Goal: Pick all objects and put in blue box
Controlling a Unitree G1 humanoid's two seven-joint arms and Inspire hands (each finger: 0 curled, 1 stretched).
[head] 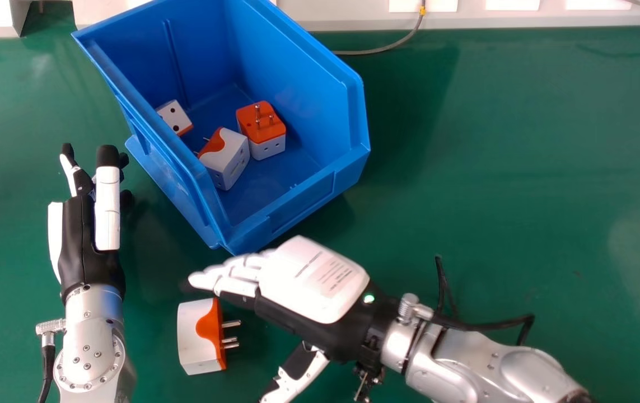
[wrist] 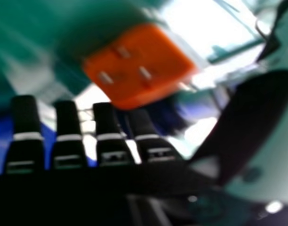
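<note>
The head camera looks forward and down, from well above the right hand (head: pixel 314 280), at the worktop (head: pixel 510 196) around it; the other, right at that hand, faces past its fingertips (wrist: pixel 25 115). Both share the plug (head: pixel 195 336) near them.

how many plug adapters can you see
4: three in the blue box, one at its left wall, one prongs up and one beside it; the fourth on the green table near the right hand. The box's walls may hide others.

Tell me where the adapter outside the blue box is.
The adapter lies on the green table, lower left in the head view, between the left forearm and the right hand.
</note>
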